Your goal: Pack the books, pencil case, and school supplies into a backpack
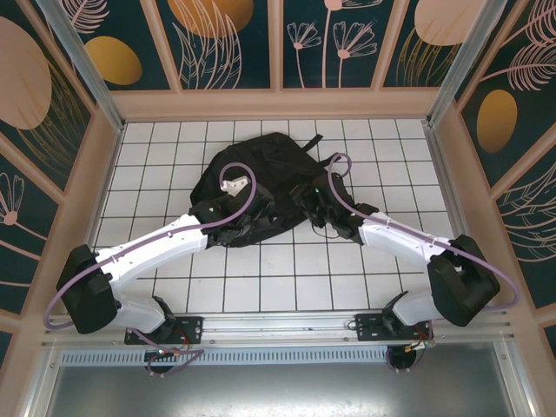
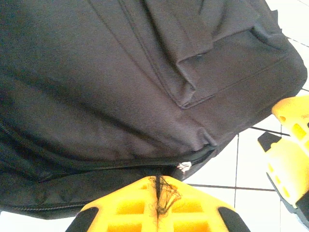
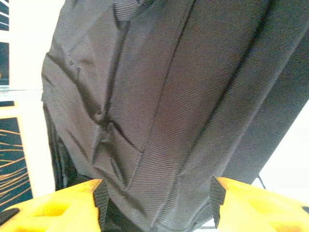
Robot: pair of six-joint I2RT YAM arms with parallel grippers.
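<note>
The left jaws pinch the backpack (image 2: 145, 96), right jaws spread

Bright, even light falls from above. In the top view the white table (image 1: 287, 278) around the backpack (image 1: 261, 169) carries only soft, faint shadows. In the wrist views the backpack's dark weave is sharp, the table beyond it blows out to white glare, and the yellow fingers (image 2: 130, 208) below it are blurred.

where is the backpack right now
In the top view, the large soft black fabric backpack lies mid-table, the left arm reaching its near-left edge, the right arm its right edge.
</note>
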